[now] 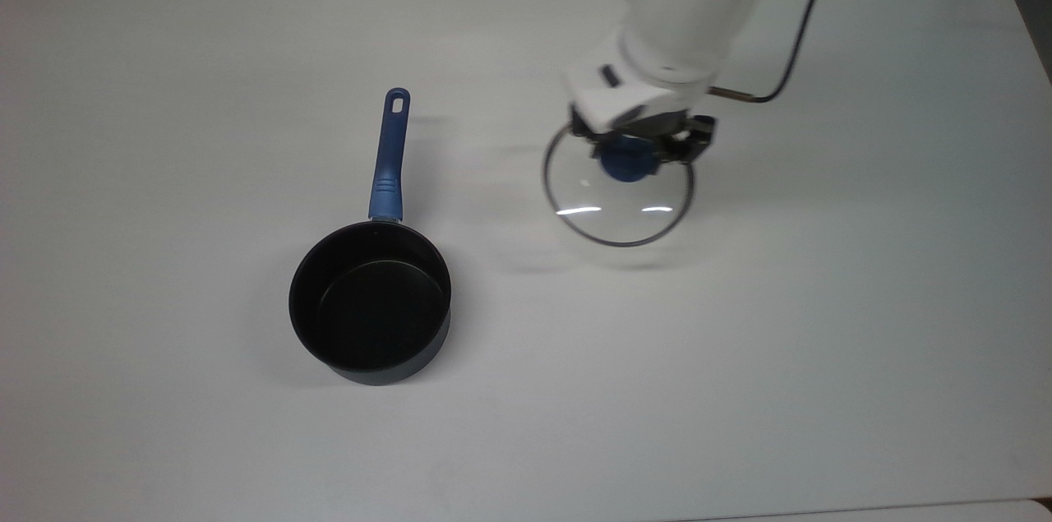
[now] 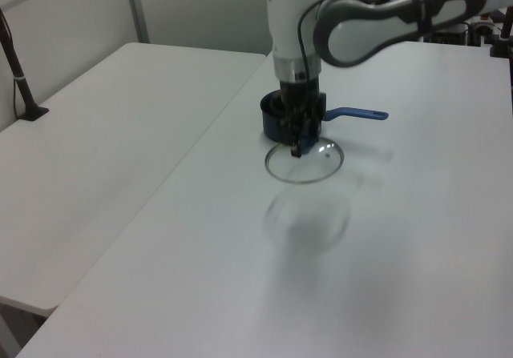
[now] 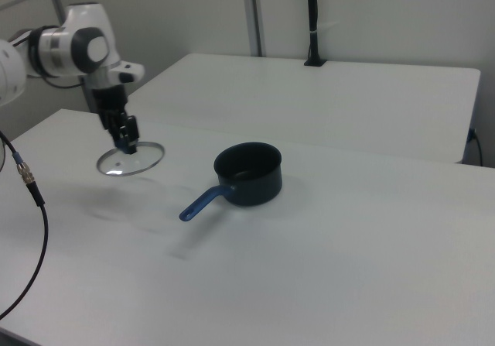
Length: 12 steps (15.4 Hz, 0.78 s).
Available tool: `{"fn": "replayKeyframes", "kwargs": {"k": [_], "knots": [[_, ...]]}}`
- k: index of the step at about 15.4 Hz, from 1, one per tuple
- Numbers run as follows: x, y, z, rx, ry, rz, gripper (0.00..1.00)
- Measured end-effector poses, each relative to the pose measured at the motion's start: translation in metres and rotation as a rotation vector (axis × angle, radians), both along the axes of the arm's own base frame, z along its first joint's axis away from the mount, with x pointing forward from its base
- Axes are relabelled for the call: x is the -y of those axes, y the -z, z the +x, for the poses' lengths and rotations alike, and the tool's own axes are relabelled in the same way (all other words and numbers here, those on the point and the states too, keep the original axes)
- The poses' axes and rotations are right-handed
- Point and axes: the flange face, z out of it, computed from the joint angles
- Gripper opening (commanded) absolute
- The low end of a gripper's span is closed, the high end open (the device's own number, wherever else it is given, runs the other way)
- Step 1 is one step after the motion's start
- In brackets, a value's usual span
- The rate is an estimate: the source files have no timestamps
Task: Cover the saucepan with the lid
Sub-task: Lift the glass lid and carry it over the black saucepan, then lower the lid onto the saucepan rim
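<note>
top view: i see the gripper (image 1: 629,150) clenched on the blue knob of the lid (image 1: 618,201), fingers either side of it. the lid's glass disc hangs below the wrist, with a faint shadow on the table (image 1: 822,341) toward 6 o'clock of it, so it reads as lifted off the surface. the saucepan (image 1: 370,302) sits well apart, at about 8 o'clock from the lid, open side up, black inside, its blue handle (image 1: 389,156) pointing to 12 o'clock. a black cable (image 1: 795,29) loops off the wrist at 2 o'clock from the lid.

left view: the gripper (image 2: 298,138) points straight down, holding the lid (image 2: 304,161) level in the air. the lid's shadow lies on the table (image 2: 200,238) at 6 o'clock, clearly apart from the disc. the saucepan (image 2: 280,122) stands just behind the arm at 12 o'clock from the lid, handle (image 2: 357,115) sticking out to 3 o'clock.

right view: the gripper (image 3: 127,138) grasps the lid (image 3: 130,160) from above, disc roughly level and clear of the table (image 3: 348,268). the saucepan (image 3: 249,174) is at 3 o'clock from the lid, apart from it, handle (image 3: 203,202) pointing to 8 o'clock. a second table (image 3: 325,98) stands behind at 12 o'clock.
</note>
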Motion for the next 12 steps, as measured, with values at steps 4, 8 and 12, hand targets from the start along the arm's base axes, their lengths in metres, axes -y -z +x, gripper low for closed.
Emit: {"fn": "replayKeyframes", "kwargs": {"k": [4,8,12], "knots": [[0.070,-0.010,0.019,0.015,0.082,0.001,0.56],[0.130,-0.026,0.036,0.077,0.157,0.003,0.56],[0.185,-0.028,0.052,0.157,0.231,0.011,0.56]]}}
